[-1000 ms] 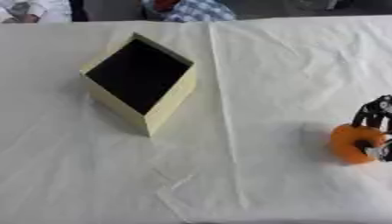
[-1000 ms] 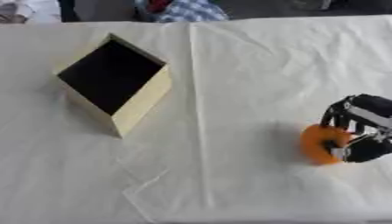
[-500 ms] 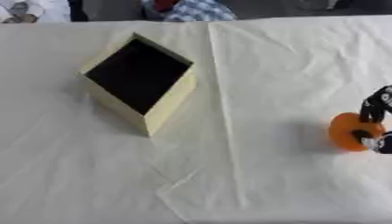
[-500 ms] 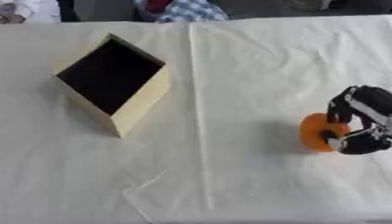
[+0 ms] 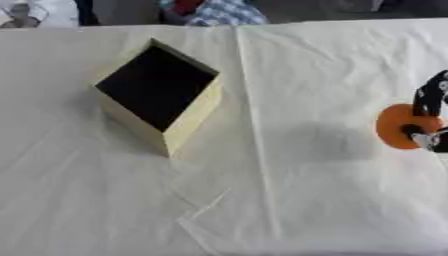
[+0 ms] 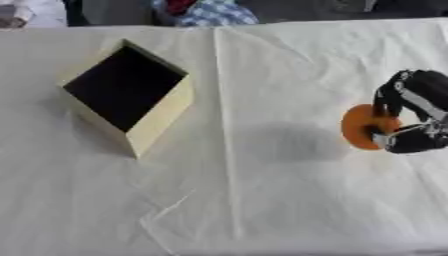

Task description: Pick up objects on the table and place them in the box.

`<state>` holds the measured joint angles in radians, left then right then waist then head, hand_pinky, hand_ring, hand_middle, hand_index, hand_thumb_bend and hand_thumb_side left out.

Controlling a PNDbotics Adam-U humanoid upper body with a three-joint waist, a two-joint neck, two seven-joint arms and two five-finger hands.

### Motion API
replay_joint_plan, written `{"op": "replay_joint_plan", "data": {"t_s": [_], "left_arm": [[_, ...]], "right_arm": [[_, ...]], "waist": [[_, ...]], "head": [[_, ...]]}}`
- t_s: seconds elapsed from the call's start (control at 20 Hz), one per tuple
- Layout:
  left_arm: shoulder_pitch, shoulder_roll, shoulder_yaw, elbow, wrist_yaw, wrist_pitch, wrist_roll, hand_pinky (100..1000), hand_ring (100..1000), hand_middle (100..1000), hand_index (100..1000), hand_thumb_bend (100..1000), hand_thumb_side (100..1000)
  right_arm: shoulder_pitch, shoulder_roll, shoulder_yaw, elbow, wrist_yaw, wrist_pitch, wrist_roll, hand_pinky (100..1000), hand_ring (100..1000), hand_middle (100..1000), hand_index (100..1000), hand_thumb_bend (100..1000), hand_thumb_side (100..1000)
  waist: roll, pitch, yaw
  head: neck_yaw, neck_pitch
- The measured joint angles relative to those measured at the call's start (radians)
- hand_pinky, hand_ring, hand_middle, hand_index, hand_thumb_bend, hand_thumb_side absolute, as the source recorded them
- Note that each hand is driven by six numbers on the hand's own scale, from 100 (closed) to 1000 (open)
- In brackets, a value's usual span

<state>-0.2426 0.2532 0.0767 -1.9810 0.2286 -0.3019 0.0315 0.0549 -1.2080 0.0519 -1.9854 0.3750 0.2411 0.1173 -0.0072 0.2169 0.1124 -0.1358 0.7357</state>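
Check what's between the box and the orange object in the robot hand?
Nothing: only bare white tablecloth between the open box and the orange object in the right robot hand, clearest in the right eye view.

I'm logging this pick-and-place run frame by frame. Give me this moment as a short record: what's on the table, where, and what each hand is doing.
surface: table under a white cloth, creased
box: open-topped yellowish box with a dark inside, left of middle, one corner toward the camera
object: round orange object, at the right side
right hand: black hand at the right edge, fingers curled round the orange object
left hand: not in view
object in box: no, the orange object is well apart from the box, to its right
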Motion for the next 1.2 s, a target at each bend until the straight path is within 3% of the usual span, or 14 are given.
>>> {"op": "replay_joint_plan", "data": {"t_s": [0.3, 0.6, 0.95, 1.2], "left_arm": [[0.000, 0.000, 0.000, 0.000, 0.000, 0.002, -0.002, 718, 794, 800, 727, 100, 759], [-0.005, 0.000, -0.001, 0.000, 0.008, 0.003, -0.004, 718, 794, 800, 728, 100, 758], [-0.024, 0.000, -0.013, 0.000, 0.023, 0.003, -0.014, 719, 795, 800, 728, 100, 759], [-0.044, 0.000, -0.019, 0.000, 0.034, 0.003, -0.022, 719, 794, 799, 729, 100, 752]], "right_arm": [[-0.075, -0.026, -0.003, 0.000, 0.006, -0.018, 0.009, 228, 519, 429, 479, 270, 100], [-0.216, -0.057, 0.006, 0.000, -0.009, -0.044, 0.031, 200, 514, 428, 479, 245, 100], [-0.488, -0.049, 0.073, 0.000, -0.052, -0.070, 0.110, 174, 510, 426, 478, 219, 100], [-0.713, 0.043, 0.143, -0.001, -0.036, -0.065, 0.201, 156, 510, 424, 477, 202, 100]], "waist": [[-0.001, -0.001, 0.010], [-0.008, -0.002, 0.031], [-0.014, -0.001, 0.067], [-0.019, 0.008, 0.090]], "head": [[-0.003, 0.000], [-0.022, 0.000], [-0.072, -0.009], [-0.108, -0.019]]}}
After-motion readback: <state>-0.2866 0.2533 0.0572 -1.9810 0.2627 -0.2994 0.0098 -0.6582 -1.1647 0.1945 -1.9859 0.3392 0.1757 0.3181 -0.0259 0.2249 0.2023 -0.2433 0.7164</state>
